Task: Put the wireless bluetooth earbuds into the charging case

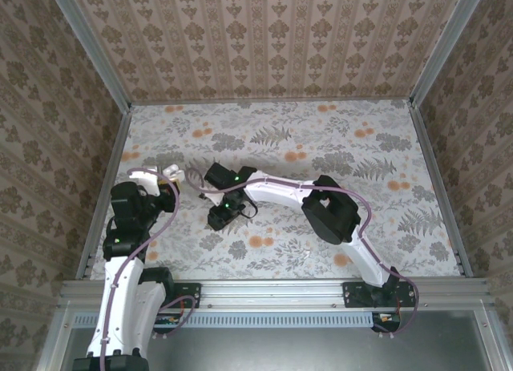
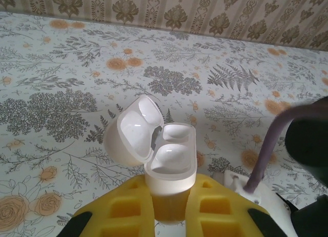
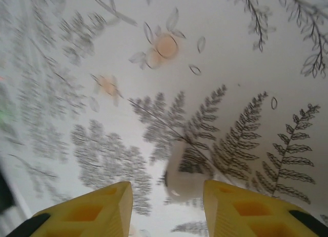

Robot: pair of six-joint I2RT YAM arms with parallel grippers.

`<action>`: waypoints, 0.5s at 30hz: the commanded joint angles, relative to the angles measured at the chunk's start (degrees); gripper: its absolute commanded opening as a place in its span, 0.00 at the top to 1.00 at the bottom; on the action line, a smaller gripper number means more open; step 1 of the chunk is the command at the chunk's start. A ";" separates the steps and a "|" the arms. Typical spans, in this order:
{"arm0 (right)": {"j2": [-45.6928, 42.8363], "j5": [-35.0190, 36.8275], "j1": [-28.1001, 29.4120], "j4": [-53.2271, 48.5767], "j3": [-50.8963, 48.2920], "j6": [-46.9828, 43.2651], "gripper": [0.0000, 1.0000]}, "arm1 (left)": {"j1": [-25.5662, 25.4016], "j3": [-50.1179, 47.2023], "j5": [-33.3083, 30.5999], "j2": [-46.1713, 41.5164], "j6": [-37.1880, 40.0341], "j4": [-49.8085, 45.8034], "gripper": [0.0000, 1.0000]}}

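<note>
Left claw (image 2: pixel 170 190): clamped on the charging case (image 2: pixel 170 165), one yellow finger (image 2: pixel 134 206) on each side of its base; in the top view this claw (image 1: pixel 160 177) sits at the left side of the desk (image 1: pixel 345 139).
Charging case: held upright between the left claw's fingers, raised above the floral desk (image 2: pixel 77 68); from above it is a small white spot (image 1: pixel 171 175) at that claw's tip.
Lid (image 2: pixel 133 130): swung open and tipped to the left of the base, its glossy inside facing up.
Case interior: two rounded pale wells side by side; what lies in them I cannot tell.
Right claw (image 3: pixel 168 188): fingers apart, pointing down at the desk (image 3: pixel 246 27); in the top view it (image 1: pixel 218 219) lies left of centre, with the right arm stretched across from its base.
White rounded piece (image 3: pixel 183 176): on the desk, between the right claw's yellow fingers (image 3: pixel 233 201) and nearer the right-hand one; contact cannot be told, and the blur hides what it is.
Spacing: the two claws are near each other but apart, the left one further back.
</note>
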 commanded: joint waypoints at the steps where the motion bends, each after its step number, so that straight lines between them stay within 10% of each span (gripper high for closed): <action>1: -4.14 5.05 0.80 3.66 -3.07 -10.28 0.56 | 0.51 -0.03 -0.09 -0.77 0.91 0.33 1.00; 15: -3.29 10.99 4.49 8.09 -5.39 -18.59 0.49 | 1.00 0.18 0.03 -0.20 1.01 0.33 1.00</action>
